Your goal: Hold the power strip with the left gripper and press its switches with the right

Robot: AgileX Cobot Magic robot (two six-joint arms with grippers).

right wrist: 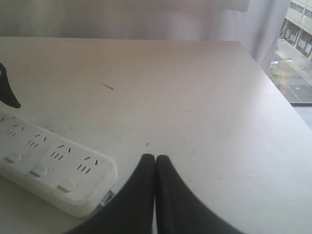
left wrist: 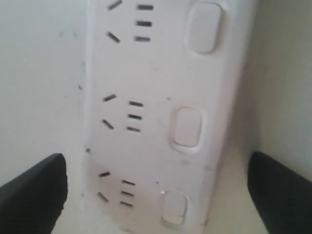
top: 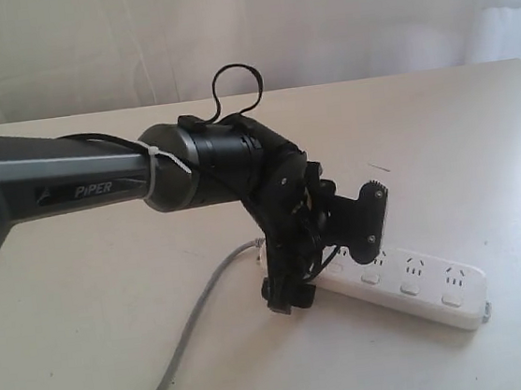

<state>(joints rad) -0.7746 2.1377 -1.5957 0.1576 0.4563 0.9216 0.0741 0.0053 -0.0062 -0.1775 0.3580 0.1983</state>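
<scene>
There's the power strip [top: 421, 285] flat on the table [top: 89, 346], lower right of the outside view, grey cord [top: 188, 340] trailing lower left. The left gripper [top: 332, 260] straddles both long sides, jaws wide, not touching. The right gripper [right wrist: 155, 165] hangs nearby, jaws pressed together. Looks stiff, light, slick: clamp across the long edges, clear of the buttons [top: 410, 287].

Left arm [top: 62, 185]: grey link lettered "PiPER", black cylindrical wrist [top: 228, 161], white zip tie [top: 153, 172], looped black cable [top: 233, 80].
Left end effector [top: 331, 276]: black, flat screw-studded finger plates [top: 373, 220].
Right end effector [right wrist: 155, 159]: two smooth black tapered fingers [right wrist: 139, 200].
</scene>
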